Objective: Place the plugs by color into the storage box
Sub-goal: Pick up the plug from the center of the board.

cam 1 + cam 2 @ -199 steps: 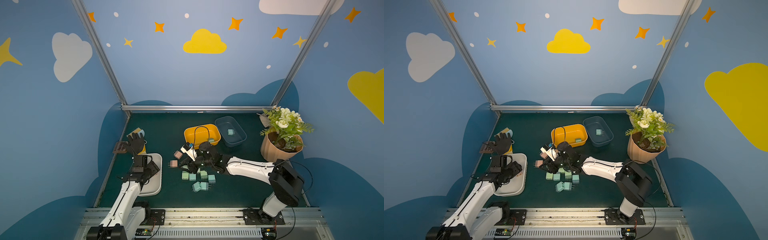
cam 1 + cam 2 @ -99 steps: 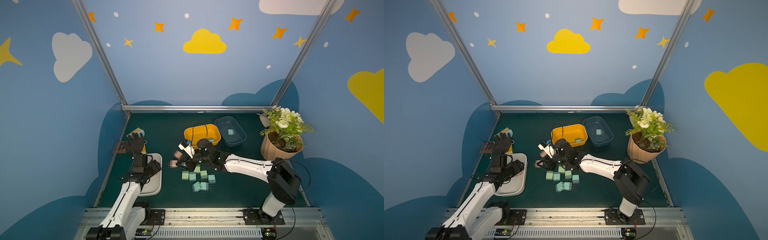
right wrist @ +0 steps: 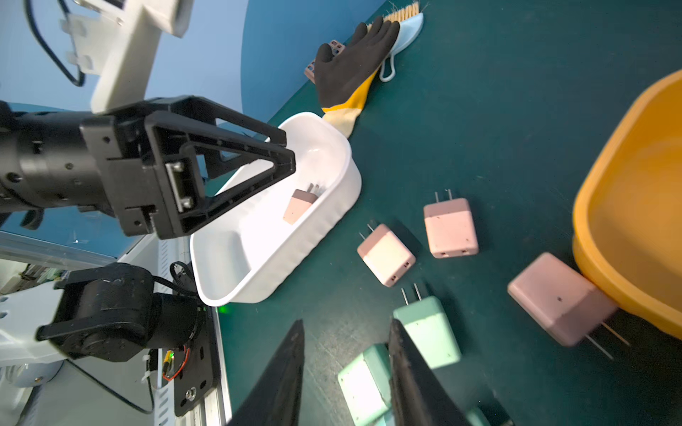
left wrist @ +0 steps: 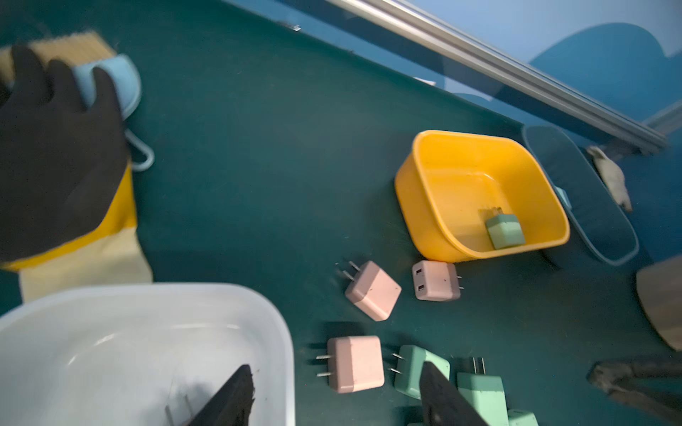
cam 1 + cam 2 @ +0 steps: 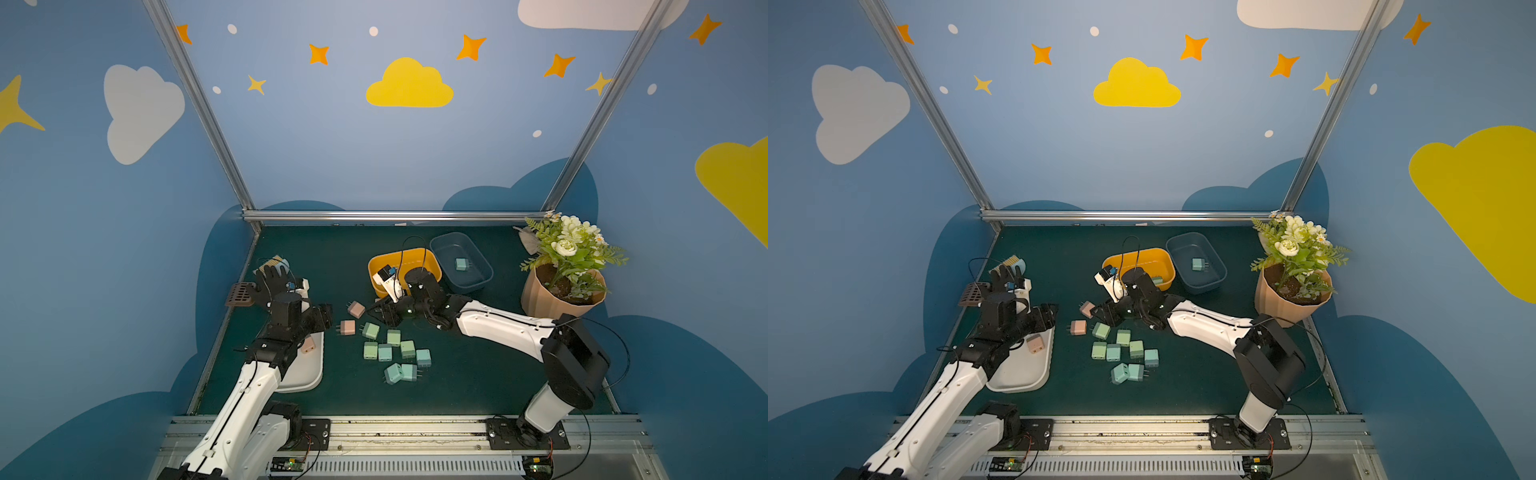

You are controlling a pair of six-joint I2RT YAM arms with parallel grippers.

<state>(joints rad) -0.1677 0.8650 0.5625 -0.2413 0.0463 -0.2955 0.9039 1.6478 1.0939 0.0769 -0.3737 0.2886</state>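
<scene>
Presently, the right fingers (image 3: 280,383) are seen narrowly apart and clamped on nothing, with one light green plug (image 3: 363,380) lying partly between them and a second green plug (image 3: 428,328) just beyond one tip. The left fingers (image 4: 232,398) are held wide apart and empty over the rim of the white tray (image 4: 184,295), with a loose pink plug (image 4: 354,363) just ahead of them on the worktop (image 4: 258,166). A stowed pink plug (image 3: 299,206) is lodged in the tray, a binned green plug (image 4: 505,230) in the yellow bin (image 4: 406,199) and a teal plug (image 5: 460,264) in the blue bin (image 5: 478,282); the rest lie loose on the worktop. Several hazards are noted. The green plugs are packed closely, so a finger could be brought down on top of one rather than beside it, or two could be pinched together and one dropped. Neighbours could be shoved aside and their prongs snagged. Green and teal are hard to distinguish in this light, so a plug could be sent to the wrong bin. Both arms stand close together, and contact between them is judged possible.
</scene>
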